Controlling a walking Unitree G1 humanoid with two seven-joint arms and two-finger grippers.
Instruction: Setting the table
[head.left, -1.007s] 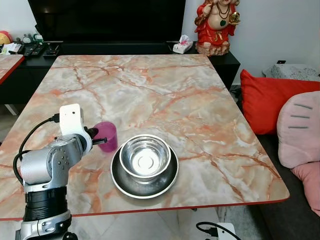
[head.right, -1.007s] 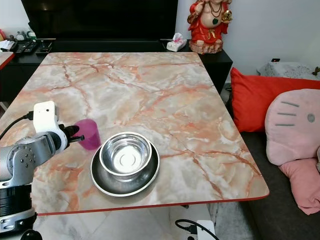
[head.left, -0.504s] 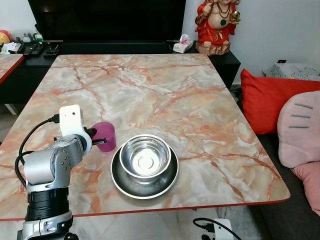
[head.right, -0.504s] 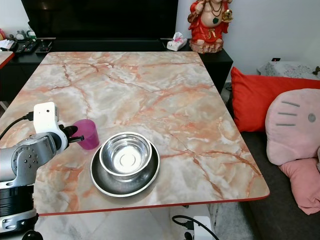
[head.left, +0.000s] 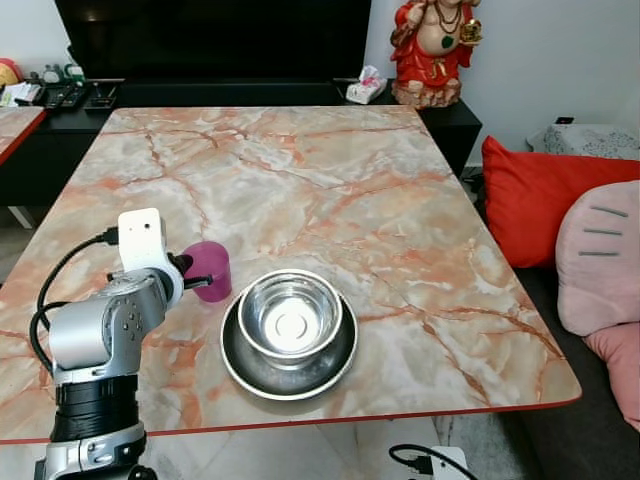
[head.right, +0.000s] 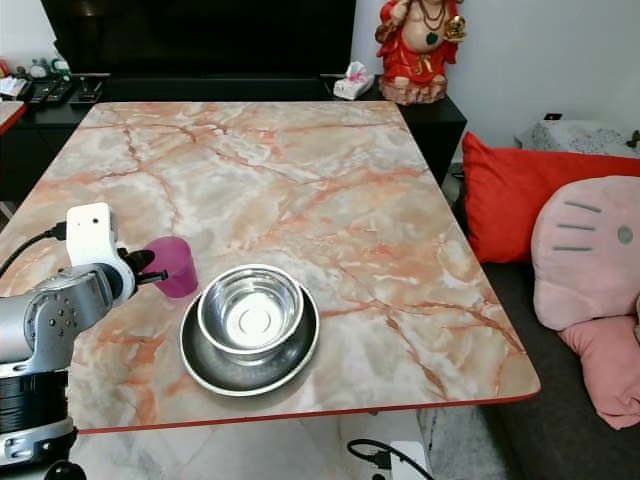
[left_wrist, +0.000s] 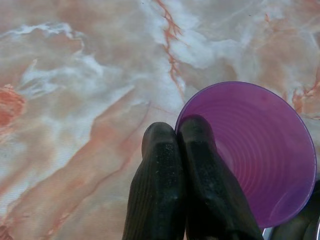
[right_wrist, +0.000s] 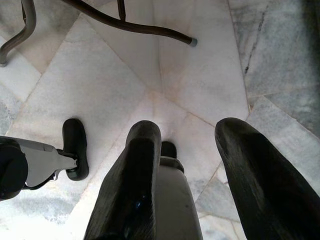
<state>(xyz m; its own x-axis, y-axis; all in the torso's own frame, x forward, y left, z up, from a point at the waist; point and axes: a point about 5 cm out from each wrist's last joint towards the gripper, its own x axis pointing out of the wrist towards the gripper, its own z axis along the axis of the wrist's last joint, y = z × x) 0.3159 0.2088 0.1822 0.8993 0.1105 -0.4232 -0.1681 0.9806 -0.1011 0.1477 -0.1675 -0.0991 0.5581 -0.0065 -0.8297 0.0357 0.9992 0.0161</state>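
Note:
A purple plastic cup (head.left: 211, 267) stands upright on the marble table (head.left: 300, 170) near its front left, just left of a steel bowl (head.left: 291, 315) that sits in a steel plate (head.left: 247, 367). My left gripper (head.left: 192, 272) is shut on the purple cup's near rim. In the left wrist view one finger is inside the cup (left_wrist: 260, 150) and the other outside, the fingers (left_wrist: 160, 150) pressed together at the left gripper (left_wrist: 177, 131). My right gripper (right_wrist: 189, 134) hangs open over the tiled floor, holding nothing.
A red statue (head.left: 432, 50) and a tissue pack (head.left: 365, 90) stand on the black cabinet behind the table. A red cushion (head.left: 540, 200) and a pink cushion (head.left: 600, 260) lie on the sofa at the right. The white camera mount on my right gripper shows below the front edge.
The purple cup has barely moved with my left gripper. The bowl and plate have stayed put.

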